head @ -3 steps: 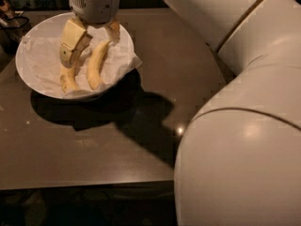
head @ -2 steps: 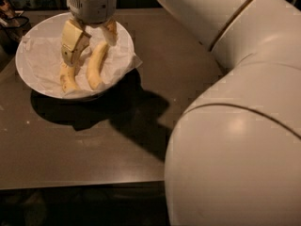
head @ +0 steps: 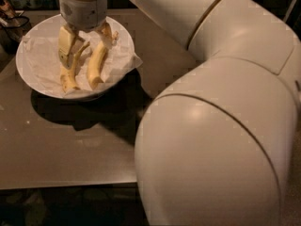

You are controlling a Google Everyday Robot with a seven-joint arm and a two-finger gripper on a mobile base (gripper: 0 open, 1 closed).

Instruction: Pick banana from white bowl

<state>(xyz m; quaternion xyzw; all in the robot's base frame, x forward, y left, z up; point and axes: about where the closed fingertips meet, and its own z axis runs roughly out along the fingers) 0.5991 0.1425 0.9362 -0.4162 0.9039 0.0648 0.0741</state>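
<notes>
The white bowl stands at the table's far left, lined with crumpled white paper. Two yellow bananas lie in it side by side: one banana to the left and another banana to the right. My gripper hangs straight down over their far ends. It is open, with the left finger beside the left banana and the right finger above the right banana's tip. The upper end of only the left banana sits between the fingers. Nothing is held.
The bowl rests on a grey-brown table whose front edge runs along the bottom. A dark wire container stands at the far left behind the bowl. My arm's large white links fill the right half of the view.
The arm's big white links have swung left and fill more of the view. The gripper stays over the bananas in the bowl, still open.
</notes>
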